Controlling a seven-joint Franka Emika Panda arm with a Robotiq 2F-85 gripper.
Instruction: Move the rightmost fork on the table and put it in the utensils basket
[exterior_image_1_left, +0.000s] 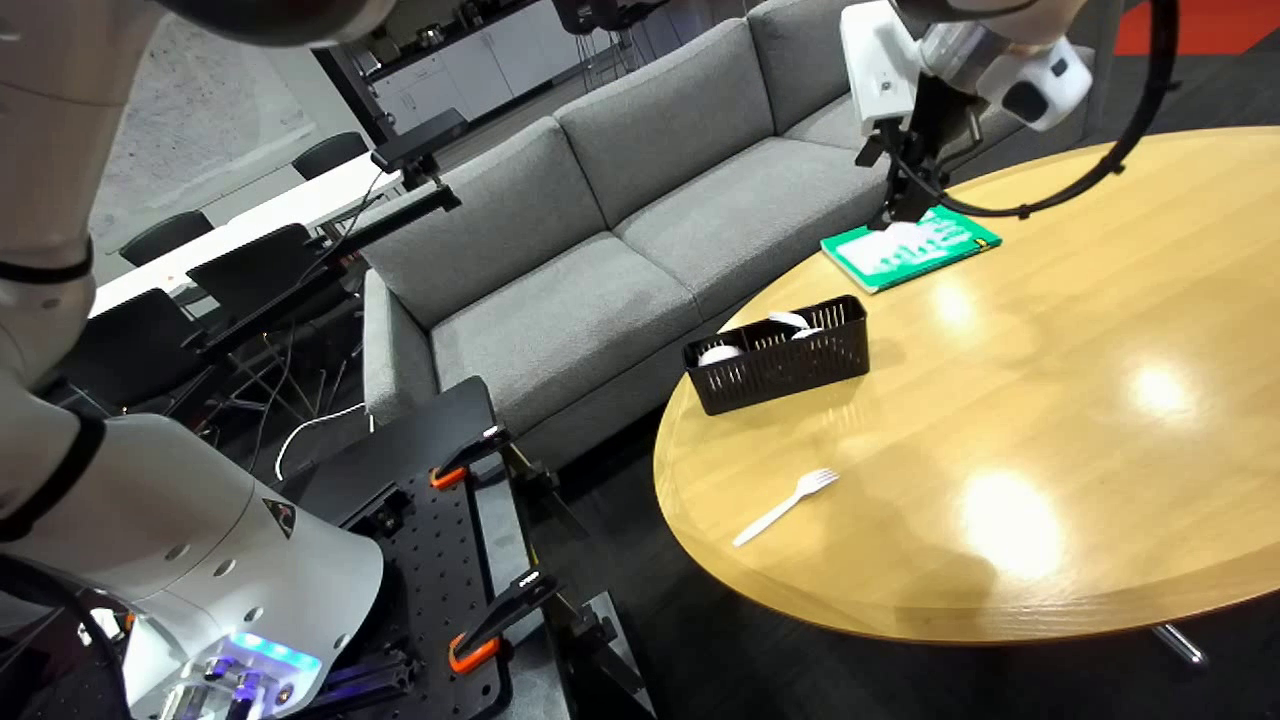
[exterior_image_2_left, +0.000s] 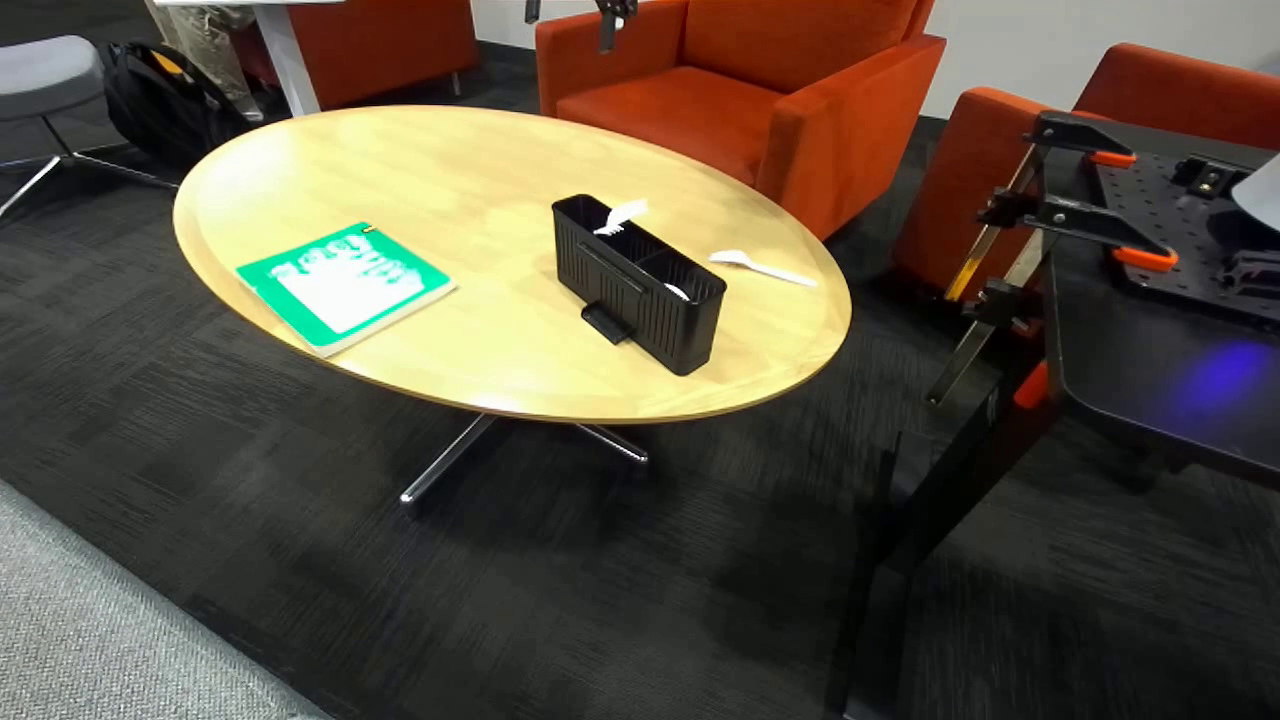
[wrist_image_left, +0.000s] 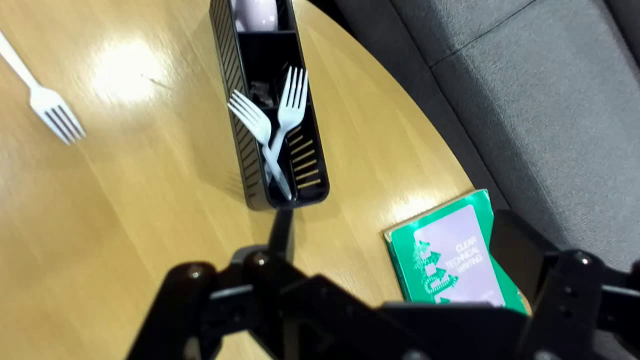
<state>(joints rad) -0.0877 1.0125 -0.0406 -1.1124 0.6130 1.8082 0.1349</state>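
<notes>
The fingers stand spread, empty; well away from them, a white plastic fork lies on the table. If that is the target, its move remains; two forks rest in the nearer utensil basket

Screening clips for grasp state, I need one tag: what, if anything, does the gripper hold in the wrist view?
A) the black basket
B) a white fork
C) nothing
C: the gripper stands open, its fingers wide apart, with the table and green book showing through the gap.
</notes>
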